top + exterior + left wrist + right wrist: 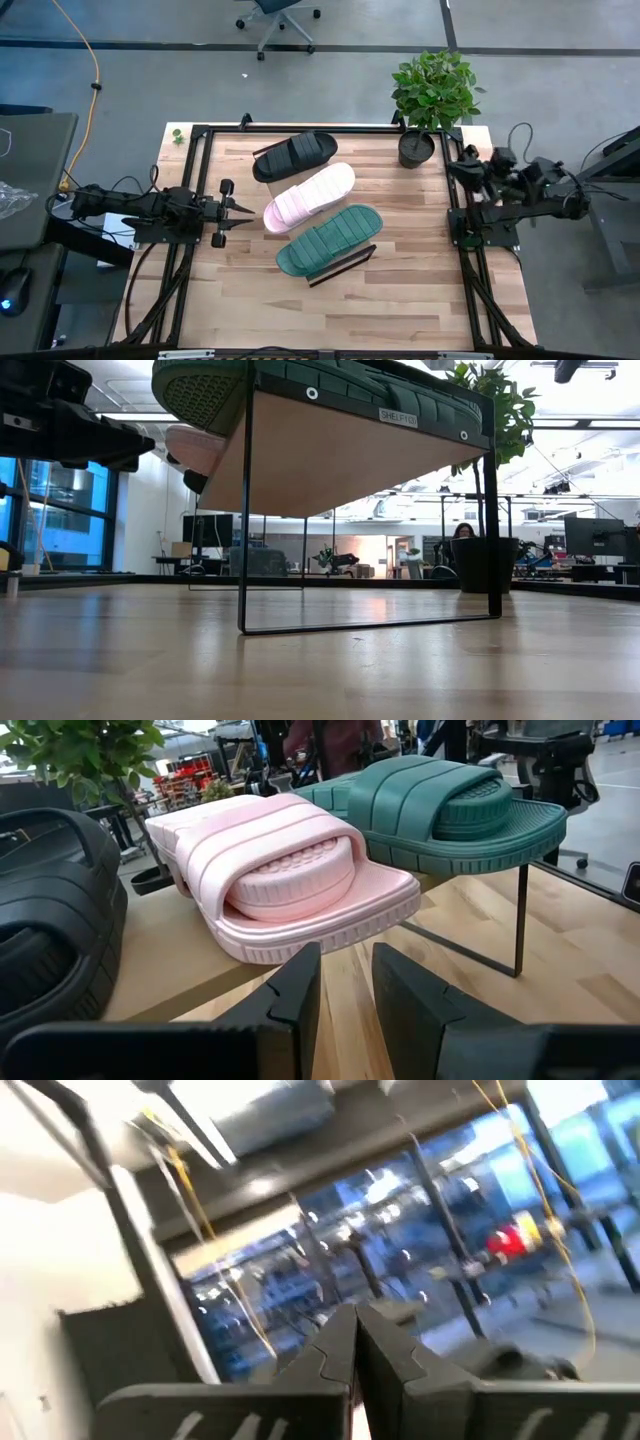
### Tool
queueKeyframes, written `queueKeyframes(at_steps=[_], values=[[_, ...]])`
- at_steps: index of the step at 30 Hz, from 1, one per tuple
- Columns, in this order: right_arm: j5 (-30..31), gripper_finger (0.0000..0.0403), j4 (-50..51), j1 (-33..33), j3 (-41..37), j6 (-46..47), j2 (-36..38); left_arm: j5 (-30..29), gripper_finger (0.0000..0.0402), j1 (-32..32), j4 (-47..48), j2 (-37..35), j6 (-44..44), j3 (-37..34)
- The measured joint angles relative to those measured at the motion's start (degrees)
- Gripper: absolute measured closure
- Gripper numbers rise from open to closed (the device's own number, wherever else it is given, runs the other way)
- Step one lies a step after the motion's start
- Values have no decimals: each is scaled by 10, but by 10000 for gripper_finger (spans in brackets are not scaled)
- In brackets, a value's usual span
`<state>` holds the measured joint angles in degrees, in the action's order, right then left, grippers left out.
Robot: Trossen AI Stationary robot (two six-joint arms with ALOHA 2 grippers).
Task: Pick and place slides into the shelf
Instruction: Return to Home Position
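Here, ribbed green slide (328, 240) tops wooden shelf (340, 460); left gripper (345, 958) parted, right gripper (355, 1320) closed.

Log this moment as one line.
black slide, pink slide, green slide: on shelf; left gripper: open, facing pink slide; right gripper: shut, far right

Three slides (310, 197) side by side on shelf (330, 460).
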<state>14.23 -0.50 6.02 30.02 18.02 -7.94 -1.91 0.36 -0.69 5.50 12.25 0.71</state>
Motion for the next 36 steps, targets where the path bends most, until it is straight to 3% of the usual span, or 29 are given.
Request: queueKeyframes(at_steps=[6,10,14,18,29,36], values=[[-19,403,18,0,0,-55,78,0,318,0,0,0,0,0],[-71,403,5,0,-1,-92,74,0,318,0,-1,0,0,0],[-79,403,-10,0,-4,-139,70,0,318,0,-1,0,1,0],[-98,403,-120,0,-51,-166,71,0,318,0,-1,0,1,0],[-85,403,-482,0,-283,-183,70,-1,318,0,-1,0,1,0],[-109,403,-479,0,-295,-196,73,-2,318,0,-1,0,1,0]])
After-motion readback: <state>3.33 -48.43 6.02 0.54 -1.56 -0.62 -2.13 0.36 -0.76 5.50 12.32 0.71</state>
